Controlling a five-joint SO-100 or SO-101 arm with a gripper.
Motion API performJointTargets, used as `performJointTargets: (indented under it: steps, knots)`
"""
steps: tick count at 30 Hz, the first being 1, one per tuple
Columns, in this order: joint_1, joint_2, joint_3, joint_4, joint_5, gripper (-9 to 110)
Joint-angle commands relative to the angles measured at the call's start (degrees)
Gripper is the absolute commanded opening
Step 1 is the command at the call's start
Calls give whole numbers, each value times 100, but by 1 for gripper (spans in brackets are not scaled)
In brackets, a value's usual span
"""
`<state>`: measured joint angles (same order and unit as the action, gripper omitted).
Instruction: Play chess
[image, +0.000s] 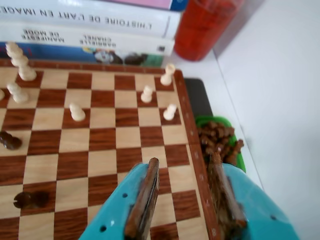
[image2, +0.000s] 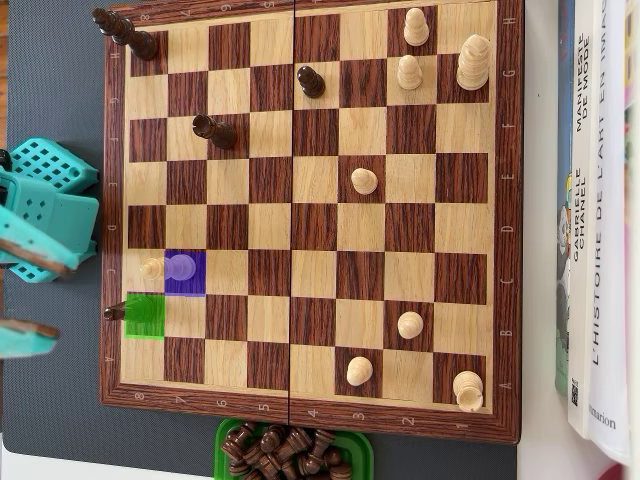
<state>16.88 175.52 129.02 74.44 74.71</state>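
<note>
Beside the board (image2: 310, 418), a green tray (image2: 222, 445) is holding dark pieces (image2: 285, 448); gripper (image: 182, 167) is hovering with fingers apart, empty.

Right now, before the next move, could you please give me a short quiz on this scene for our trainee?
1. True or false: the gripper is holding a chess piece.
2. What lies in the green tray beside the board? A. light pieces B. dark pieces C. nothing
3. Fill in: in the wrist view, the cup next to the books is ____.
Key: 1 false, its jaws stand open and empty; 2 B; 3 red.
</note>
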Motion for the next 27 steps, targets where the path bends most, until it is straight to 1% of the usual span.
performJointTargets:
  steps: [1, 7, 12, 20, 27]
  knots:
    - [193, -563, -721, 589, -18, 15]
    - [738, -1362, -1406, 1564, -123, 16]
    - [1187, -1863, -1854, 2136, -1099, 16]
    - [1266, -3006, -2030, 2215, -2224, 16]
    - [2118, -3858, -1995, 2285, -3182, 16]
